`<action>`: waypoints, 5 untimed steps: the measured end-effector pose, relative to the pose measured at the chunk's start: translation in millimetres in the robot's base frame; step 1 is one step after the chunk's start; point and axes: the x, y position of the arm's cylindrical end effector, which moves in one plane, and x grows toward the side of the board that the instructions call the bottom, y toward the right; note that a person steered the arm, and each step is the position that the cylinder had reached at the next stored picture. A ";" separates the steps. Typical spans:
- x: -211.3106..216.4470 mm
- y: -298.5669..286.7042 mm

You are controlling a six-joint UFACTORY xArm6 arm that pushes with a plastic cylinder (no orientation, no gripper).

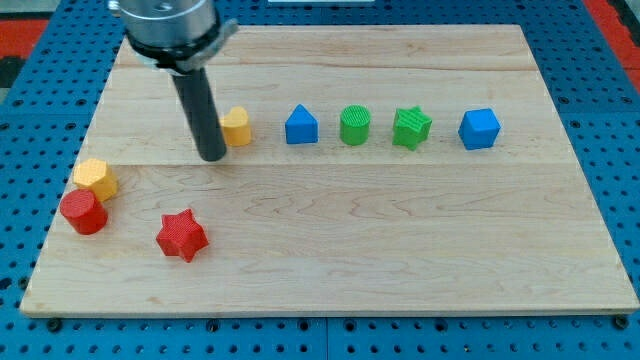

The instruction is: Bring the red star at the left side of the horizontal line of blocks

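The red star point(181, 235) lies near the view's bottom left of the wooden board. A horizontal line of blocks runs across the upper middle: a yellow block point(236, 127), a blue house-shaped block point(301, 126), a green cylinder point(354, 126), a green star point(411, 128) and a blue cube point(479, 129). My tip point(212, 156) stands just left of the yellow block, touching or nearly touching it. The red star is below and a little left of my tip, well apart from it.
A yellow hexagonal block point(96, 179) and a red cylinder point(82, 211) sit close together at the board's left edge, left of the red star. The wooden board point(400, 250) lies on a blue pegboard surface point(30, 120).
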 end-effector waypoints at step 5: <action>93.1 -53.0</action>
